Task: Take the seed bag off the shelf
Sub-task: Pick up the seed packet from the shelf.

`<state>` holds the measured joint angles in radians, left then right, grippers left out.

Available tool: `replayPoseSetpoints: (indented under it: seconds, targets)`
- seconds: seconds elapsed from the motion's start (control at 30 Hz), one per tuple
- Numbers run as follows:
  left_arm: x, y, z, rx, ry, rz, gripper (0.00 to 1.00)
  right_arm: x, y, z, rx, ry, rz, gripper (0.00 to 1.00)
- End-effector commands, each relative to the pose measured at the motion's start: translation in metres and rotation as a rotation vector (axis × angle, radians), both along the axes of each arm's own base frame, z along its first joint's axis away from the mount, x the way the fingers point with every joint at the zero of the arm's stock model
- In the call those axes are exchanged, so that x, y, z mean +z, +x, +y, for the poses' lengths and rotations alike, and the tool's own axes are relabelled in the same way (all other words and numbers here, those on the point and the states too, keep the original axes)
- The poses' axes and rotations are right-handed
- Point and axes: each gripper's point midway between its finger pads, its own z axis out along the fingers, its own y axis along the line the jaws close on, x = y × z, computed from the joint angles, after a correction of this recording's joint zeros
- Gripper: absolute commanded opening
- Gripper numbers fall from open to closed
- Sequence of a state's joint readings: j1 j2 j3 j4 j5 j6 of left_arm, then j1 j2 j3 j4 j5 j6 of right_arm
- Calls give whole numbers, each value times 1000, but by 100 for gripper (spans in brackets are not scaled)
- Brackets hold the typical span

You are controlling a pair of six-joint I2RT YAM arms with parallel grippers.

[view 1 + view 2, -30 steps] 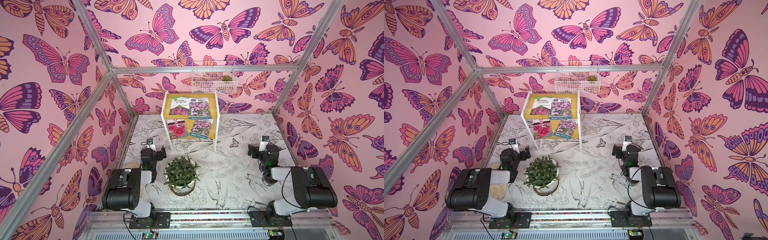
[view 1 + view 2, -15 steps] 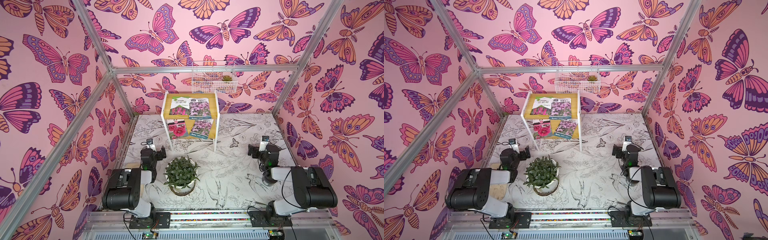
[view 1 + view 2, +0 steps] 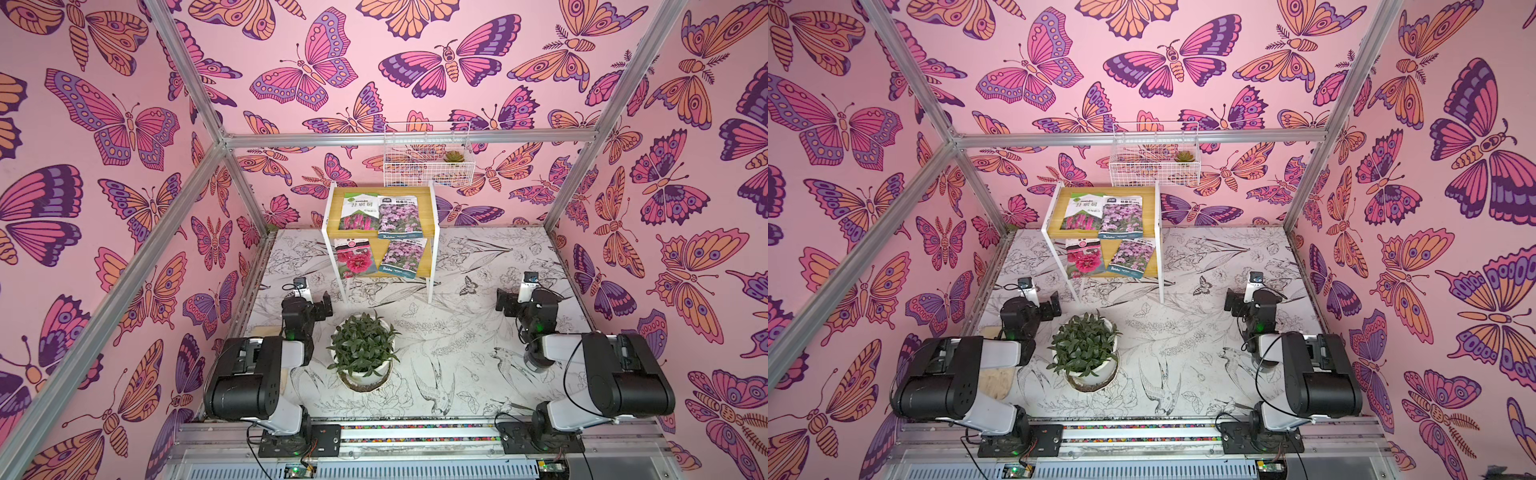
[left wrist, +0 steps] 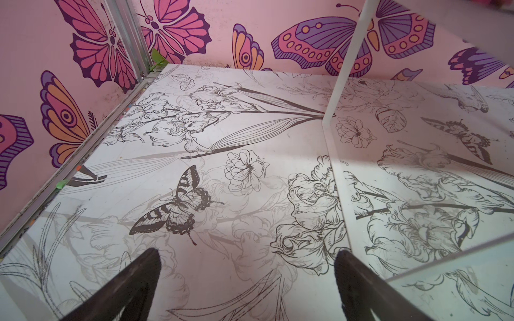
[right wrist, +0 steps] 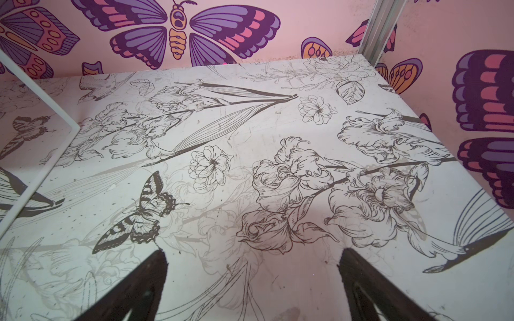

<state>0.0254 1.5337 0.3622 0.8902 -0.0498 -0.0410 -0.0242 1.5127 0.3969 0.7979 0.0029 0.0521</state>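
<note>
A: How far along are we getting?
B: Nowhere yet. I'm seeing four seed bags (image 3: 398, 217) lying flat on the shelf (image 3: 337, 216), centre of both top views, two per step.
A: Grippers?
B: I'm hovering the left gripper (image 4: 247, 254) and right gripper (image 5: 253, 254) low over the table (image 3: 457, 332), lower half of the frame, short of the shelf, fingers spread wide, pinching nothing.
A: What's remaining?
B: Everything, I'm guessing: reaching in, pinching one bag, pulling it clear.

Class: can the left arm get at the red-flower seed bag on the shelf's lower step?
Probably yes. The left tool is open and empty, just short of the shelf; the red-flower seed bag lies uncovered on the lower step's side nearest it. The potted plant stands aside, not between them.
</note>
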Motion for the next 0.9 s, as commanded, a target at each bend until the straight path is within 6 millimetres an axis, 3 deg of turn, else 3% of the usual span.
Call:
replayPoseSetpoints:
  seconds: [0.0,0.43,0.53,0.6,0.63,0.7,0.73,0.77,0.87]
  targets:
    - [2,2,0,-4,19,-8,100,7,3,3,8,1,-21,99]
    - [2,2,0,7,34,-4,100,8,4,3,7,1,-22,99]
    - [7,-4,21,152,42,-28,100,14,6,4,16,0,-47,99]
    - [12,-7,17,144,56,-40,90,22,3,11,43,-26,-35,99]
    - [17,-6,14,142,68,-62,87,28,1,15,38,-51,-15,99]
    - [9,-11,13,140,83,-54,83,50,-3,26,20,-63,60,99]
    - [3,-12,14,143,81,-20,83,65,-5,37,47,-36,63,99]
    - [11,-2,15,146,72,-19,83,81,-7,48,82,-7,53,99]
    - [10,-1,15,141,72,-25,85,128,-21,85,196,16,35,99]
